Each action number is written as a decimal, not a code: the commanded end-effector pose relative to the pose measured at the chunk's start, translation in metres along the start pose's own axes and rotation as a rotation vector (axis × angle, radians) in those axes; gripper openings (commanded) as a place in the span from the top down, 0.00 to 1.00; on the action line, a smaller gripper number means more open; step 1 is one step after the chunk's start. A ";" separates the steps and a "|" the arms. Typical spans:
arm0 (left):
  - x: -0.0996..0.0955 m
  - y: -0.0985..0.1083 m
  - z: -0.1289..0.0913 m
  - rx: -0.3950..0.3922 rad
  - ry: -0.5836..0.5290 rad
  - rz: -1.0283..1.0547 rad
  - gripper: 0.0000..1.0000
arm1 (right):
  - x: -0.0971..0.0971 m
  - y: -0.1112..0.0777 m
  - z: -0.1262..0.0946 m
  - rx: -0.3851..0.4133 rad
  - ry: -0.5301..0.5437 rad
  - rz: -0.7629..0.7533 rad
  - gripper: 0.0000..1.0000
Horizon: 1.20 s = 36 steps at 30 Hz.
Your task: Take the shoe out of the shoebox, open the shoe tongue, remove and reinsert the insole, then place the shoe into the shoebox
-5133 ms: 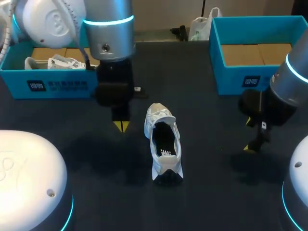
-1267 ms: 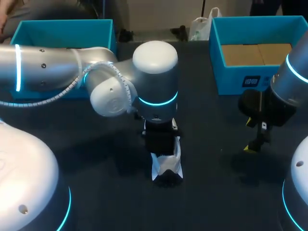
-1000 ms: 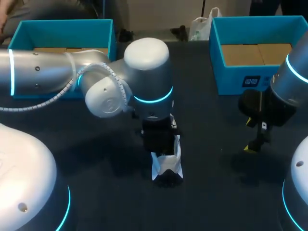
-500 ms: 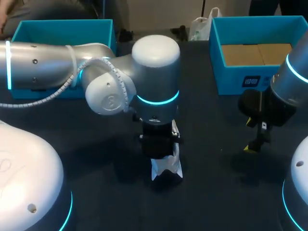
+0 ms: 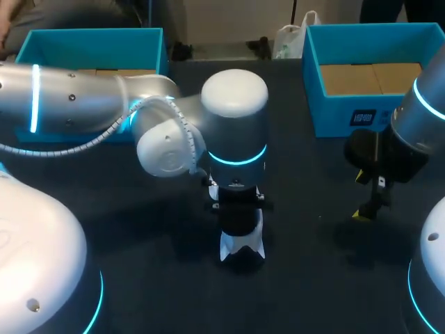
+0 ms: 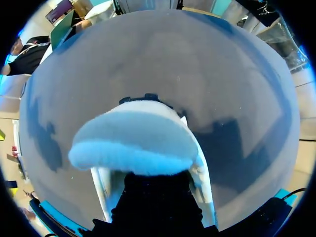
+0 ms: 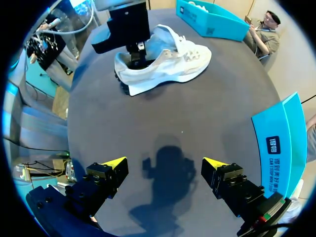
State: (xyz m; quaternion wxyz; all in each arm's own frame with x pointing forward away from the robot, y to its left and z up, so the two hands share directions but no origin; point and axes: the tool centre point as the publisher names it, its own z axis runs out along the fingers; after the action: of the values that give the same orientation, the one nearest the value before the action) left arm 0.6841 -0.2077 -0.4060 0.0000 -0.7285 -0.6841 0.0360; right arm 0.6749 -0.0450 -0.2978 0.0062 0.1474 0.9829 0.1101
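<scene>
A white shoe (image 5: 243,246) lies in the middle of the dark table, heel toward the front edge. My left arm comes down over it, and the left gripper (image 5: 236,220) is sunk into the shoe's opening near the heel. In the left wrist view the shoe's pale blue heel collar stands right ahead of the left gripper (image 6: 157,195), which is shut and empty; the yellow tips are hidden. The right wrist view shows the shoe (image 7: 173,61) on its sole with that left gripper (image 7: 134,54) inside. My right gripper (image 7: 165,165) hangs open and empty above bare table.
One blue shoebox (image 5: 90,40) stands at the back left, partly behind my left arm. A second blue shoebox (image 5: 327,104) with a brown bottom stands at the back right, near my right gripper (image 5: 366,197). A white bag (image 5: 292,38) lies beyond the table's far edge.
My left arm has moved right and come down into the shoe. The right arm has kept still.
</scene>
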 end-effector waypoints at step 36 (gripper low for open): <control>0.005 0.038 -0.038 -0.155 0.000 -0.134 0.07 | 0.001 0.000 0.000 0.001 -0.002 0.000 0.00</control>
State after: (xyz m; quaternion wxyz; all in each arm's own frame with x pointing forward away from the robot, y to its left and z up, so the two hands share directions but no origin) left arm 0.7235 -0.2021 -0.3685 -0.0554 -0.6789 -0.7320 -0.0158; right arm 0.6749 -0.0450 -0.2978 0.0063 0.1474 0.9829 0.1101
